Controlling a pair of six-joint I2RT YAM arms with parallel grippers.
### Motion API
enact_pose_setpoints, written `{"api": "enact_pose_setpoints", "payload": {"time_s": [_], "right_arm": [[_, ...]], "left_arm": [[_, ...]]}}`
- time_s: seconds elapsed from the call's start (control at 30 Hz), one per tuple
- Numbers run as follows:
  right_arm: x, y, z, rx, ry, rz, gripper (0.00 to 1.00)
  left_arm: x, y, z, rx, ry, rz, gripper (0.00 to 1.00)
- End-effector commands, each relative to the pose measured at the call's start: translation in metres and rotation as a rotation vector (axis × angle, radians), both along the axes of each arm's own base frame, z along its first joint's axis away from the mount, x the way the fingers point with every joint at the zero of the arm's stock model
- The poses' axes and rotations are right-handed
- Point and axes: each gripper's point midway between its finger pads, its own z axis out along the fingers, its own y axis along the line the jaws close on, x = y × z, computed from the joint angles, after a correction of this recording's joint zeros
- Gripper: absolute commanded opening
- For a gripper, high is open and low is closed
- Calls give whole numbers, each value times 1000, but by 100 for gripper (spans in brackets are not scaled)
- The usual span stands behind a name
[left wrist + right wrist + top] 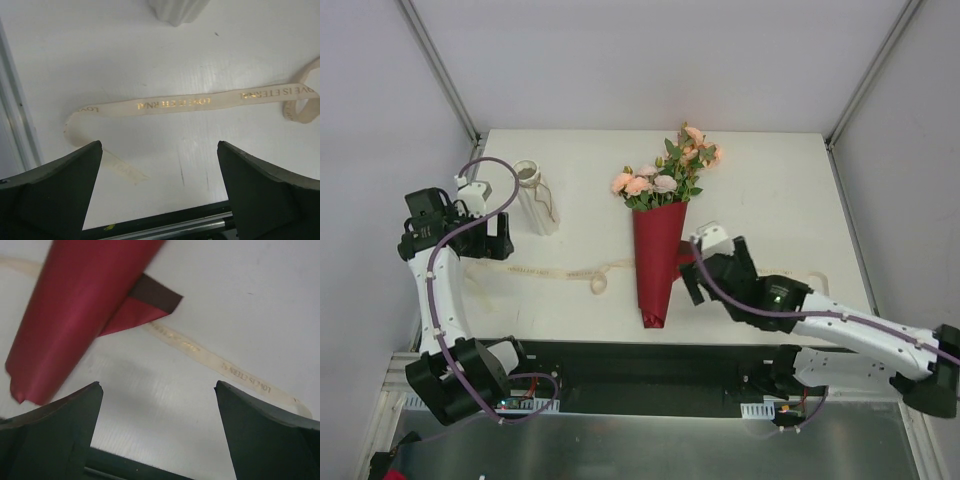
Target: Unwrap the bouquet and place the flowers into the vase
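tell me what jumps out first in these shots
The dark red paper cone of the bouquet lies mid-table, peach-pink blooms pointing to the far side. A cream ribbon lies loose to its left, with the whitish vase just beyond.

The table [770,200] is viewed from high above, behind the arms. The left wrist view is set close over the ribbon's [175,103] left part, facing the vase [177,10]. The right wrist view is set close over its right part, beside the bouquet [80,305]. The ribbon is shared by all views.
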Motion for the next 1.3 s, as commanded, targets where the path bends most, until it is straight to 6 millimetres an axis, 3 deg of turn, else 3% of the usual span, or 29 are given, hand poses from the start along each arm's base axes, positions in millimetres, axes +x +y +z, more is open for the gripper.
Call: {"api": "enact_pose_setpoints", "payload": {"time_s": [0.0, 0.03, 0.13, 0.23, 0.43, 0.7, 1.03, 1.27], "right_arm": [[-28, 61, -5, -102, -2, 321, 99], [-38, 82, -13, -101, 18, 391, 99], [-48, 114, -21, -144, 18, 476, 99], [-53, 136, -37, -196, 25, 537, 99], [-51, 161, -64, -274, 26, 594, 97], [-55, 164, -90, -362, 28, 613, 96], [-27, 162, -93, -428, -101, 467, 92], [-22, 161, -103, -454, -107, 440, 90]], "left_arm": [[-9, -41, 9, -128, -6, -125, 99], [-9, -46, 6, -134, 9, -136, 99], [-12, -54, -2, -142, 40, -144, 99], [-15, -58, -9, -126, 67, -157, 99], [-19, -58, -17, -119, 86, -161, 99], [-18, -55, -17, -99, 88, -165, 99], [-16, -52, -18, -94, 95, -161, 99], [-17, -50, -17, -73, 89, -161, 99]]}}
